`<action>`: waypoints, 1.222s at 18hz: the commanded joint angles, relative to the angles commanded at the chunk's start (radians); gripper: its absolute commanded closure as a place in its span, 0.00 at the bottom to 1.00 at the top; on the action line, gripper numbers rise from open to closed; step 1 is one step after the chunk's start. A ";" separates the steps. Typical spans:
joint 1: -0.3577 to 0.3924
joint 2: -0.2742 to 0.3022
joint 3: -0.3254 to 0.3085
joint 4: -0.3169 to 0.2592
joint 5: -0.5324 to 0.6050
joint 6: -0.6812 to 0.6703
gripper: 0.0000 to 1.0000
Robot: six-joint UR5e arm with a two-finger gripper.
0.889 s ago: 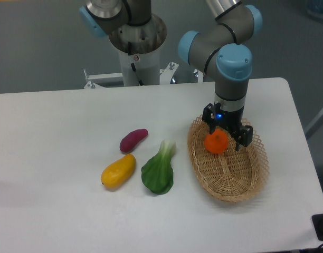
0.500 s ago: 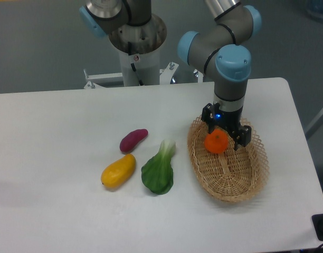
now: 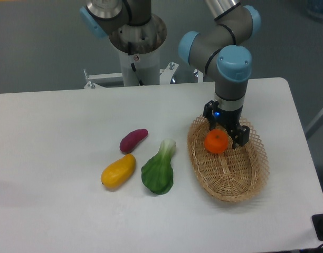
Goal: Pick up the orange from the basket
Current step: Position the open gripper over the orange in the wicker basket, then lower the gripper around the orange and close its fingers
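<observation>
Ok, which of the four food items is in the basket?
The orange, at the gripper. The mango, purple sweet potato and bok choy lie on the table.

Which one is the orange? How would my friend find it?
Look at the wicker basket on the table's right side. At its far end, at the gripper, sits the orange. It's the only small, round, bright-orange thing; the yellow fruit is longer.

The arm (image 3: 225, 39) is showing grey metallic tube segments with light-blue caps covering its rounded joints. Its base column (image 3: 135, 47) is standing as a pale cylinder with a black cable running down it. The gripper (image 3: 228, 138) is wearing black, with a small blue light glowing at its wrist.
</observation>
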 joint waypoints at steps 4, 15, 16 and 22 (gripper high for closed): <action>0.026 0.002 -0.038 -0.008 0.003 -0.011 0.00; 0.018 -0.031 -0.052 0.003 -0.002 -0.141 0.00; 0.017 -0.035 -0.049 0.009 0.000 -0.147 0.00; 0.015 -0.057 -0.038 0.020 0.000 -0.150 0.00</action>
